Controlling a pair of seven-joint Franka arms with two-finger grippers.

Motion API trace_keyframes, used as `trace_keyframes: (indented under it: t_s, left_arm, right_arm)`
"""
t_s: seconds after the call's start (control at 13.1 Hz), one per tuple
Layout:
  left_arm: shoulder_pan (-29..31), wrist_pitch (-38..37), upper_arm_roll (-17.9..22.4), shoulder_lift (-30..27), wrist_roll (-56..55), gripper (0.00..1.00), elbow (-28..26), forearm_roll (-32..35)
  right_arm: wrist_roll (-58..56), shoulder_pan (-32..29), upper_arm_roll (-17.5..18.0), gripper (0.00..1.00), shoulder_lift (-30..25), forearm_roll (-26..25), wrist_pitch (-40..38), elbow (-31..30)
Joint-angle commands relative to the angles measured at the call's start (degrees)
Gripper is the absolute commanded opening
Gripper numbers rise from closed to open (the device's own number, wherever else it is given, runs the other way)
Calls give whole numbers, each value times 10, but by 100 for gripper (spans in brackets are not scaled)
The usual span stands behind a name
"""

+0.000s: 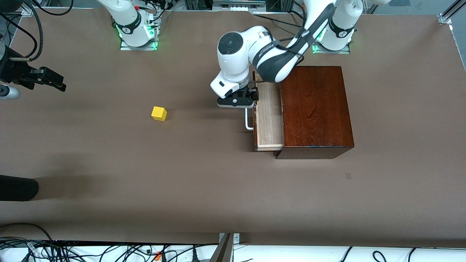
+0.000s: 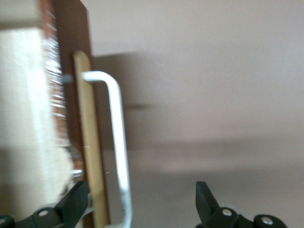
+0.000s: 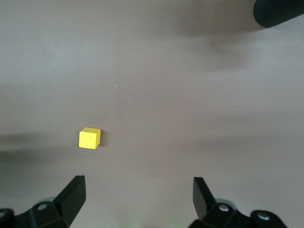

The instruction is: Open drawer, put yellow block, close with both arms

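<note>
On the brown table [image 1: 109, 203], toward the left arm's end, a glossy dark-brown wooden box [image 1: 315, 109] is sitting with its drawer [image 1: 268, 116] pulled partway out, the pale-wood tray showing between the box and the dark front panel. Over that drawer front the left arm [image 1: 255, 54] is reaching down from its base, and the left gripper [image 1: 238, 102] is hanging just above the white handle [image 1: 248, 122], over the handle's end farther from the front camera. In the left wrist view its fingers [image 2: 206, 199] are standing spread wide, one on each side of the handle bar [image 2: 118, 142], and they are not pinching it.

At the right arm's end of the table, the right gripper [image 1: 49, 80] is hovering above bare tabletop, well apart from the box. In the right wrist view its fingers [image 3: 73, 194] are spread wide and holding nothing.

Between the two grippers, the yellow block [image 1: 159, 113] is lying on the table, well apart from the drawer and nearer to the front camera than the right gripper's spot. It is also showing in the right wrist view [image 3: 89, 138], sitting alone on the brown surface.
</note>
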Motion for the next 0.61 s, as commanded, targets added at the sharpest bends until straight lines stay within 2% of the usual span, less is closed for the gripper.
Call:
trace_keyframes:
  t_s: [0.0,0.23,0.53]
  left_arm:
    - [12,-95,2,-36,32,100,44,-12]
    - [57,-202,2,-42,76,100,105,-30]
    - [167,-264,2,-95,215,100,110,-66]
  right_arm:
    - [0,-3,8,100,-3,7,4,-1]
    - [22,28,22,100,0,7,12,-1]
    - [125,118,23,100,12,8,20,-5]
